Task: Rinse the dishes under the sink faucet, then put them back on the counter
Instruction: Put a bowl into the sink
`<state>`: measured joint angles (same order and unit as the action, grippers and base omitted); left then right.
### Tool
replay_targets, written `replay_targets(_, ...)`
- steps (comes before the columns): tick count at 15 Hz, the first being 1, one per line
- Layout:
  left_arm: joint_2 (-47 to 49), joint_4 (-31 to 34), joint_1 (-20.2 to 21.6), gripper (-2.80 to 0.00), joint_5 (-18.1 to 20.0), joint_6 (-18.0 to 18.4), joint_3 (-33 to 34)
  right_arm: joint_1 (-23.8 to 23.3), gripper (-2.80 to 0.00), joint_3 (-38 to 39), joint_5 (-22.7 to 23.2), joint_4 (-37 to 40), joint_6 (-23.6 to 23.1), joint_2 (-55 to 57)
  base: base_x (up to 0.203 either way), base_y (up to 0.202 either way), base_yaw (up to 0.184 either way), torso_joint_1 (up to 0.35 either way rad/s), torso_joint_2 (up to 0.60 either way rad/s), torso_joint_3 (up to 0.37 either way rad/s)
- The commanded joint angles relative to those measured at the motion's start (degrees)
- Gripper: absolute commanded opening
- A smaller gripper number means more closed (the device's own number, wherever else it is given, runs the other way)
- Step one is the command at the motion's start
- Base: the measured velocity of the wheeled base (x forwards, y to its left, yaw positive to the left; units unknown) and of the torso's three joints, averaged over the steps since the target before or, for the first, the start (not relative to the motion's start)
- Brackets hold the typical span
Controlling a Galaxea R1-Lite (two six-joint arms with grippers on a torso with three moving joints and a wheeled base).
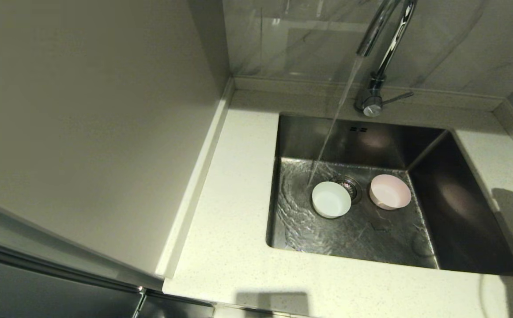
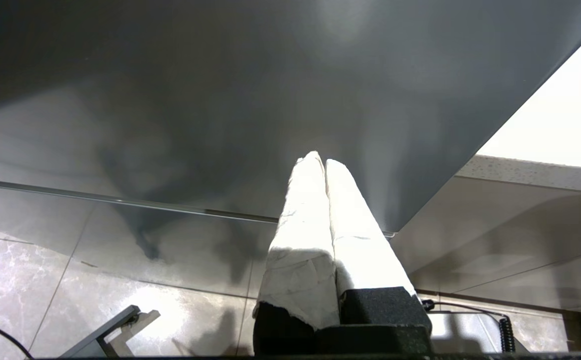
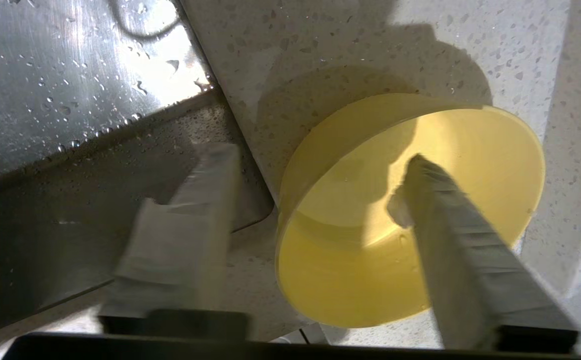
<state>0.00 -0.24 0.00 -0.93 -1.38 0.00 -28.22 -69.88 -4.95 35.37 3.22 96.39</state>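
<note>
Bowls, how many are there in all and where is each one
3. The white bowl and pink bowl sit in the sink by the drain; the yellow bowl rests on the counter, right of the sink.

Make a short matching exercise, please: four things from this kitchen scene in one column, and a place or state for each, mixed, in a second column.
Column A
1. white bowl
2. pink bowl
3. yellow bowl
4. left gripper

Column B
a. on the counter, right of the sink, right gripper open around its rim
b. shut, holds nothing
c. in the sink, left of the drain, near the faucet stream
d. in the sink, right of the drain

Pairs: 1-c, 2-d, 3-a, 4-b
</note>
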Motion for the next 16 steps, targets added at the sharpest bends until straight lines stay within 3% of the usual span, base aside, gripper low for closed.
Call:
replay_targets(1,-0.09,-0.02,0.0,-2.8,-0.04,-0.03,0.0,0.01,-2.8,0.38,-0.06,0.32,0.03,0.38,0.0,0.0,0.0,0.0,0.0,0.0)
replay_targets(11,-0.09,-0.02,0.0,-2.8,-0.04,-0.03,0.0,0.6,-2.8,2.14,0.16,1.1,0.35,-3.81,0.0,0.0,0.0,0.0,0.0,0.0)
replay_targets(13,-0.09,-0.02,0.0,-2.8,-0.04,-0.03,0.0,3.6,-2.8,2.78,0.2,1.26,0.31,-6.74,0.0,0.0,0.0,0.0,0.0,0.0)
replay_targets(16,-0.09,-0.02,0.0,-2.8,-0.04,-0.03,0.0,12.27,-2.8,2.76,-0.2,2.41,0.22,-11.26,0.0,0.0,0.0,0.0,0.0,0.0)
